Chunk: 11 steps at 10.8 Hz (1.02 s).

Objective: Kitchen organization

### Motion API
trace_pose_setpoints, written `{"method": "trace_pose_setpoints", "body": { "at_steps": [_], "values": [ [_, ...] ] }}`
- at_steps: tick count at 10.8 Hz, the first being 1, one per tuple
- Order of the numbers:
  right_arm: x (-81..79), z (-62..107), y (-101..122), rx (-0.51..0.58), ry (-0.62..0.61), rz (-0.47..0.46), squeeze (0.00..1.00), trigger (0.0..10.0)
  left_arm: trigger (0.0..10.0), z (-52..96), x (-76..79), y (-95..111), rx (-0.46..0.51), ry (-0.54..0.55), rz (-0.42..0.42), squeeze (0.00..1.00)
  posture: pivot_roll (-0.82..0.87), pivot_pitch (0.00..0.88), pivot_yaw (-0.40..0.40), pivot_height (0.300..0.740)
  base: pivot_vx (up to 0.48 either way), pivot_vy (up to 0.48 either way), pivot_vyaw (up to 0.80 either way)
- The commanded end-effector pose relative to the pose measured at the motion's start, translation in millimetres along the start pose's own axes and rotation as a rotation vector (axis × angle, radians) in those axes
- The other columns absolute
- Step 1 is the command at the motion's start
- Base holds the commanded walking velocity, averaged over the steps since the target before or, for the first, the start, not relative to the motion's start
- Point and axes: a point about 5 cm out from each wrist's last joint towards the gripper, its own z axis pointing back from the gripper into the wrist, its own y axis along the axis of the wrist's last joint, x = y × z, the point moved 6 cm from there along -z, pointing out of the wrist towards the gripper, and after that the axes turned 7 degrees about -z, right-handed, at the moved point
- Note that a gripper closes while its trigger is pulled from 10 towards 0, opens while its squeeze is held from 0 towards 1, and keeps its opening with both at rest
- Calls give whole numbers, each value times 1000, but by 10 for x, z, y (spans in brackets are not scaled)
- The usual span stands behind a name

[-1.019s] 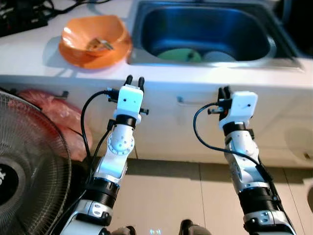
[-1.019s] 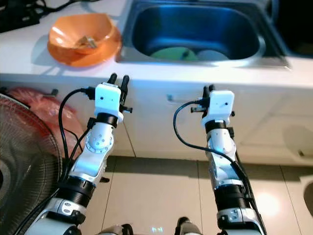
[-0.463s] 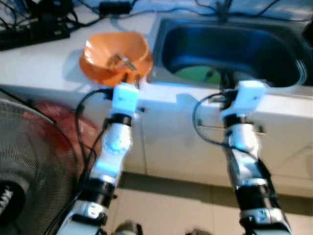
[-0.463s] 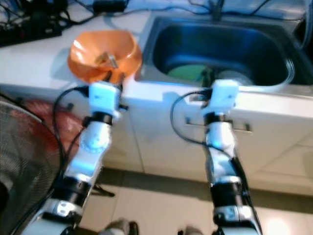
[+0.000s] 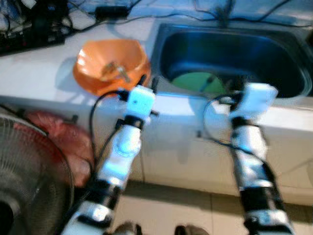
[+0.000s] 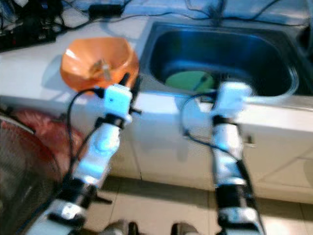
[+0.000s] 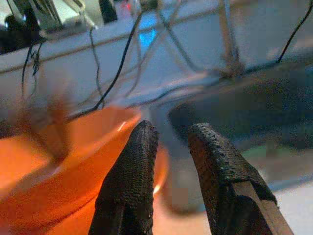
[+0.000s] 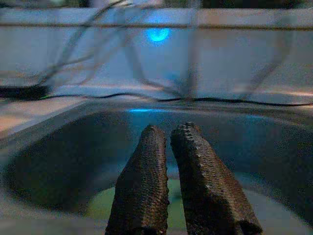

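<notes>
I stand at the white table (image 5: 34, 68) with both arms raised toward its front edge, and as far as I can judge the organizing has hardly begun; nothing is in my grasp and nothing looks put away. My left gripper (image 5: 149, 81) reaches the table edge just beside the orange bowl (image 5: 98, 61), between the bowl and the sink (image 5: 288, 58); in the left wrist view its two black fingers (image 7: 129, 186) stand a little apart with nothing between them, the bowl's orange wall glowing close behind them. The bowl sits on the table to the left of the sink and has some small thing lying in it, too blurred for me to name. My right gripper (image 8: 168, 183) is up at the sink's front rim; in the right wrist view its fingers are nearly together, a thin slit between them, and empty; they point into the basin. In the sink lies a green plate (image 5: 198, 81), with something pale beside it that I cannot make out. Cables (image 5: 112, 12) trail along the back of the table; a fan (image 5: 24, 191) and a red bag (image 5: 54, 134) stand low at my left. What is left, I judge, is nearly everything: the bowl and the dishes in the sink are untouched.
</notes>
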Motion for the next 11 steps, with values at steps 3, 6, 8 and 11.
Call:
{"method": "trace_pose_setpoints", "body": {
  "at_steps": [3, 6, 8, 11],
  "values": [
    [95, -1, -22, -14, -24, 11, 0, 10000, 10000, 70, 174, 37, 24, -80, -48, 0, -16, 159, 25, 740, 0, 0, 0],
    [76, 3, -43, -21, -21, 9, 0, 10000, 10000, 198, 258, -3, 34, -129, -144, 0, -13, 158, 26, 740, 0, 0, 0],
    [78, 5, -57, -26, -19, 9, 0, 10000, 10000, 223, 190, 29, 61, -103, -262, 1000, -10, 158, 24, 740, 0, 0, 0],
    [83, 9, -83, -34, -17, 9, 0, 10000, 10000, 311, -66, 75, 80, 10, -495, 0, -1, 156, 22, 740, 0, 0, 0]
  ]
}}
